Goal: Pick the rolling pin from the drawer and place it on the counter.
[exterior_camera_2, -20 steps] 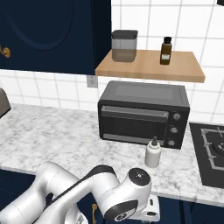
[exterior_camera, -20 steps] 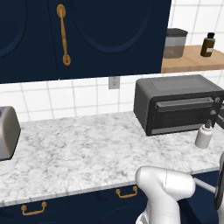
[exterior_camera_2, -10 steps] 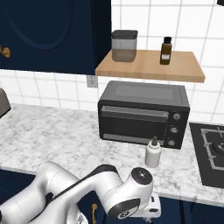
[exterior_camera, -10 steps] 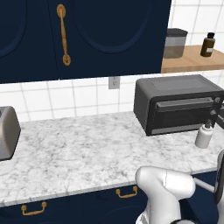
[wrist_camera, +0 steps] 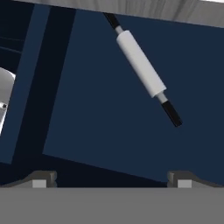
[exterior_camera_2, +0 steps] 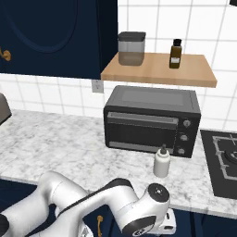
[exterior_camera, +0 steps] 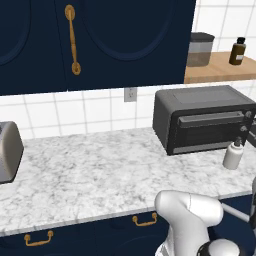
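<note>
Rolling pin (wrist_camera: 141, 69) lies in the upper middle of the hand view, slanting from upper left to lower right on the dark blue drawer floor (wrist_camera: 100, 113), one black handle rod pointing lower right, the other running up toward the pale strip at the frame top. Nothing touches it. Hand (wrist_camera: 111, 178) sits at the bottom of that view, tips spread wide, released, holding nothing, well apart from the pin.

Risks, as I judge them: the pin is off toward the top of the view, not between the tips, so a straight descent would close on bare drawer floor. It lies at a slant, so jaws not turned across the barrel could nudge it and it would roll. Grabbing a thin rod instead of the barrel would let it tip on the lift. Its far end is close to the drawer edge, so a tip might knock there.

Base views give what the hand view lacks: the marble table (exterior_camera: 100, 175), the toaster oven (exterior_camera_2: 150, 120) and soap bottle (exterior_camera_2: 161, 162) standing on it, and bare space left of the oven for the drop.
</note>
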Controlling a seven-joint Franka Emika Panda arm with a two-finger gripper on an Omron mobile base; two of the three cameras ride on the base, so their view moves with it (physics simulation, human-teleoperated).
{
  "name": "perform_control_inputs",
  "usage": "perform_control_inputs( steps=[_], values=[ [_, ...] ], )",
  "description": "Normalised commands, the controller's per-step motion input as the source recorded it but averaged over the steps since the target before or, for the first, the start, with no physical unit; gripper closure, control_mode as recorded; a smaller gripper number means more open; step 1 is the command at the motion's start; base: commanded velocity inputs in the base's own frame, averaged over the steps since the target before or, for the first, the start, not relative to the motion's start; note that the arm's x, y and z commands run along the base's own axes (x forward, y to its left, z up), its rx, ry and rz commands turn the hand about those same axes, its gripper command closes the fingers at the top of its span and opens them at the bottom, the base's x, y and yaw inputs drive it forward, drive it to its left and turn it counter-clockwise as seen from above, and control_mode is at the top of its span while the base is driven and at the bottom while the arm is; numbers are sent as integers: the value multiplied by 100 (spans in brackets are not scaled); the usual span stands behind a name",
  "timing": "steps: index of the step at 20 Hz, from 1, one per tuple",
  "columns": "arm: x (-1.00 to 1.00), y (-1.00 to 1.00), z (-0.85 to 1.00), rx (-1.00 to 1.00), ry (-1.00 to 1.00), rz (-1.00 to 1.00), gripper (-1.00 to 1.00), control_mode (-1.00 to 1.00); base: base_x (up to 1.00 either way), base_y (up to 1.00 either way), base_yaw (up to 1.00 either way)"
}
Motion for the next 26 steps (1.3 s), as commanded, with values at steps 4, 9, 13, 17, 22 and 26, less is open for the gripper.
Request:
perform_control_inputs(
  steps=[4, 9, 13, 17, 22, 26],
  values=[
    [6, 0, -20, 2, 0, 1, -100, -100, 0, 0, 0],
    [3, 0, -20, 0, 0, 1, -100, -100, 0, 0, 0],
    [1, 0, -20, 0, 0, 0, -100, -100, 0, 0, 0],
    [5, 0, -18, 0, 0, 1, -100, -100, 0, 0, 0],
    [6, 0, -13, 0, 0, 0, -100, -100, 0, 0, 0],
    [4, 0, -13, 3, 0, 0, -100, -100, 0, 0, 0]
  ],
)
